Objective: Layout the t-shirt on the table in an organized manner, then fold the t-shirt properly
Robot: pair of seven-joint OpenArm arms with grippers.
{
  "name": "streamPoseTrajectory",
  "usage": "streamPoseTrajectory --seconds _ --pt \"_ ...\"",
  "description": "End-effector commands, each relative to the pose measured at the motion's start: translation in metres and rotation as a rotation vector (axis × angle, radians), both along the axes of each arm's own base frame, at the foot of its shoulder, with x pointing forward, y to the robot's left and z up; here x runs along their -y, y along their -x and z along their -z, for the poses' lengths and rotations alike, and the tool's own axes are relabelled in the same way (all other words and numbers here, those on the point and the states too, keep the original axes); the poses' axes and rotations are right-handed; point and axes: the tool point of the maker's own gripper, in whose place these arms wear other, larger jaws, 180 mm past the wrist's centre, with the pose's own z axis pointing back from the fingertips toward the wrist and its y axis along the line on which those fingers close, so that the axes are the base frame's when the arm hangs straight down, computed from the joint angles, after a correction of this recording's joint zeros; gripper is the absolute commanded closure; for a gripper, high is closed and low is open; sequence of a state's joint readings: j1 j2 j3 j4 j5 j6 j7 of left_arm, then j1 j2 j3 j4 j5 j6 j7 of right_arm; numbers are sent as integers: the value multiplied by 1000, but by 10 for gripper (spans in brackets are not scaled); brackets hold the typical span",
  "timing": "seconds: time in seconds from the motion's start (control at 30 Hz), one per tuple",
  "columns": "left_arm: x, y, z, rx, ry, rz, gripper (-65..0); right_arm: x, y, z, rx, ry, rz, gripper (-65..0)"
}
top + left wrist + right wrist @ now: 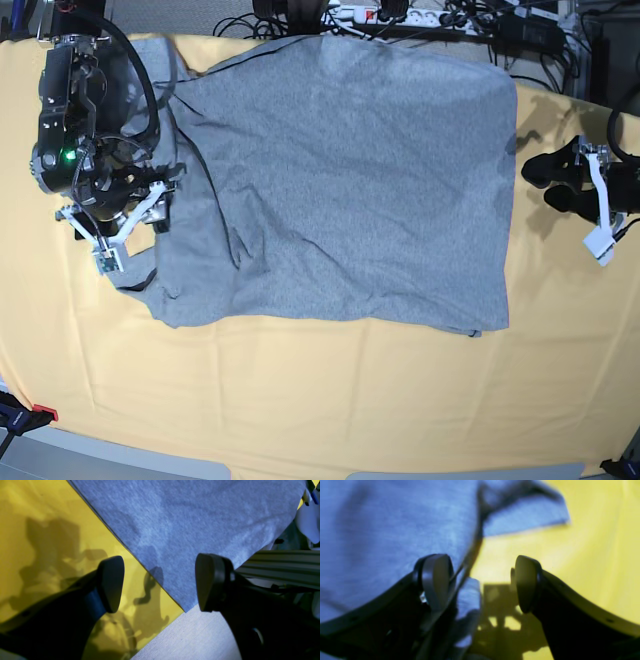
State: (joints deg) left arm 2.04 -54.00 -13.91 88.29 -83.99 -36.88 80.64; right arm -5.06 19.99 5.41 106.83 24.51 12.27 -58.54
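Note:
The grey t-shirt [340,190] lies spread on the yellow table [300,400], its plain side up with some creases on its left part. My right gripper [110,228] hovers over the shirt's left edge at a bunched sleeve. In the blurred right wrist view it [481,582] stands open, one finger over the t-shirt [382,530] and the other over the table [595,555]. My left gripper [552,183] is open just off the shirt's right edge. In the left wrist view it [160,583] holds nothing, with a corner of the t-shirt [180,525] between its fingers' line and the table [37,510] at left.
A power strip and tangled cables [400,15] lie past the table's back edge. An aluminium rail [282,565] and grey floor [180,640] show beyond the table's edge in the left wrist view. The front edge of the table runs along the bottom of the base view.

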Motion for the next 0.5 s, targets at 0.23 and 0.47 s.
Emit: streamPoseTrajectory --seconds 0.23,0.47 --pt "-4 -8 -15 44 -4 0 -458 -46 9 -8 13 -240 -208 -417" --pt "-4 -8 -15 44 -4 0 -458 -82 14 -17 51 -353 -323 -417"
